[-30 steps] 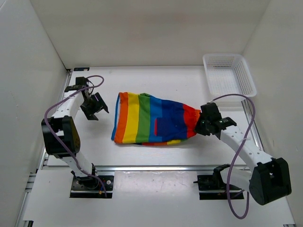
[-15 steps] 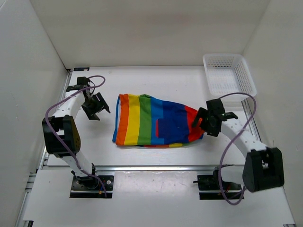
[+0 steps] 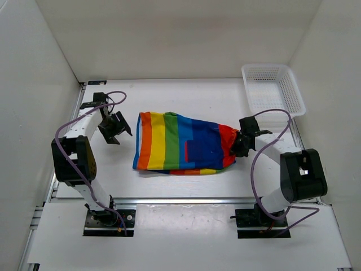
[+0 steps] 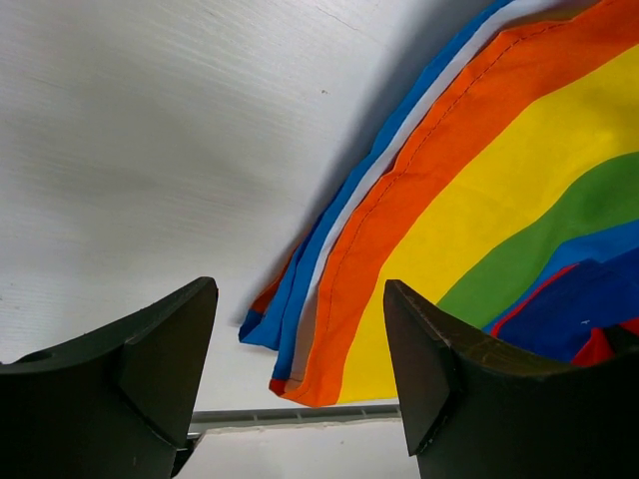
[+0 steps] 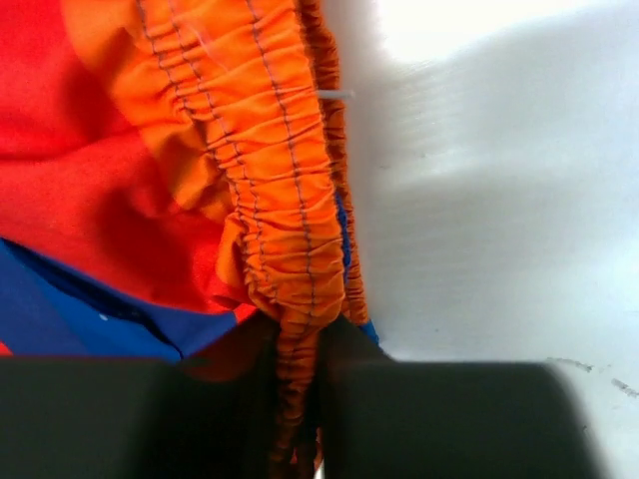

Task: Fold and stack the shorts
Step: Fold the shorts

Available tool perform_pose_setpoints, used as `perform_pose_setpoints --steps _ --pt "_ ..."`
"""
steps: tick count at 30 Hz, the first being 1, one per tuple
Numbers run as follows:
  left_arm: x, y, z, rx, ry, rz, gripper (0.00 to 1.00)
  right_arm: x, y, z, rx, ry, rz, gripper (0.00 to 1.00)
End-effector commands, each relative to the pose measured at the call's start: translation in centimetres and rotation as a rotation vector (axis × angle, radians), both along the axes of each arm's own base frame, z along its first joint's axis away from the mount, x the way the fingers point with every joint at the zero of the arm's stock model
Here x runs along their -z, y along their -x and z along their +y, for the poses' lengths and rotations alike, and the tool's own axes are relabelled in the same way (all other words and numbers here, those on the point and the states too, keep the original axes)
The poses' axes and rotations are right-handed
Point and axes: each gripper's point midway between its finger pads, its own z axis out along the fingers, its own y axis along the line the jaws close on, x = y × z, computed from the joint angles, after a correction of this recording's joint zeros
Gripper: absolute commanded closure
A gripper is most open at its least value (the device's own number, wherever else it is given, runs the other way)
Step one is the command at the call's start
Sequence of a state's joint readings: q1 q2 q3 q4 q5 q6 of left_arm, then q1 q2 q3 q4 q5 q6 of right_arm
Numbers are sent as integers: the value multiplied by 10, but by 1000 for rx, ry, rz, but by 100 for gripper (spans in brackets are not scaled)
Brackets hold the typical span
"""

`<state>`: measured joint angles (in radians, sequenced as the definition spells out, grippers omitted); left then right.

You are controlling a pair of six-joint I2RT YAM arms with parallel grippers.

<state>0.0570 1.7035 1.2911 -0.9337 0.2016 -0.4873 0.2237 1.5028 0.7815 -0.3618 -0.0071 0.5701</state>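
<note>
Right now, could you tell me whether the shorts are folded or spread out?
Folded, it seems: the shorts lie flat with several hem layers stacked at one end, while the right tool pinches the bunched waistband.

The right arm (image 3: 273, 149) has folded in on itself. A second ago it reached out long from the near right corner. Now its big black joint (image 3: 303, 175) sits much nearer the shorts (image 3: 175, 141), and the purple cable (image 3: 256, 169) loops tighter. Half a second ago the right fingers (image 5: 130, 419) stood a little further right, with the red end in much the same place as now. They are now back in against that end, pinching the gathered orange waistband (image 5: 290, 249). The left fingers (image 4: 150, 379) have hardly moved.
</note>
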Motion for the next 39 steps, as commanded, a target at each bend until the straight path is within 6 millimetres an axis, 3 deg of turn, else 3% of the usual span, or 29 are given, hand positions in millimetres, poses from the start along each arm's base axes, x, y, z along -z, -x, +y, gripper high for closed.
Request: perform_pose_setpoints --steps 1,2,6,7,13,14,16,17,18,19,23,27,29,30,32,37,39 --pt "-8 -11 -6 14 15 -47 21 -2 -7 -4 12 22 -44 95" --pt "-5 -11 -4 11 6 -38 21 -8 -8 -7 21 38 -54 100" --pt "11 -7 -11 7 22 -7 21 -28 -12 -22 40 117 -95 100" --pt "11 -7 -11 7 22 -7 21 -41 -17 -25 32 135 -131 100" --pt "42 1 -54 63 66 72 25 -93 -29 -40 -8 232 -214 100" --pt "45 0 -60 79 65 66 30 -109 -36 -39 -12 229 -252 100" --pt "52 0 -75 97 69 81 42 -121 -40 -38 -31 247 -274 100" --pt "56 2 -78 106 59 93 55 -126 -41 -34 -51 249 -280 100" --pt "57 -3 -82 116 59 84 79 -138 -45 -28 -62 242 -306 100" --pt "62 -3 -86 128 58 95 89 -144 -47 -27 -87 259 -326 100" --pt "69 -4 -87 125 40 111 89 -165 -54 -9 -139 321 -349 100" --pt "76 -9 -99 154 38 116 89 -187 -60 33 -216 316 -404 100" --pt "82 -9 -103 164 35 128 89 -184 -58 52 -266 356 -392 100" --pt "82 -8 -103 164 35 128 89 -195 -62 62 -276 359 -417 100" --pt "82 -10 -107 173 35 127 89 -189 -59 85 -337 414 -396 100" --pt "80 -13 -108 165 38 120 89 -199 -58 149 -436 435 -444 100" --pt "80 -13 -108 165 38 120 89 -187 -53 177 -498 433 -429 100"
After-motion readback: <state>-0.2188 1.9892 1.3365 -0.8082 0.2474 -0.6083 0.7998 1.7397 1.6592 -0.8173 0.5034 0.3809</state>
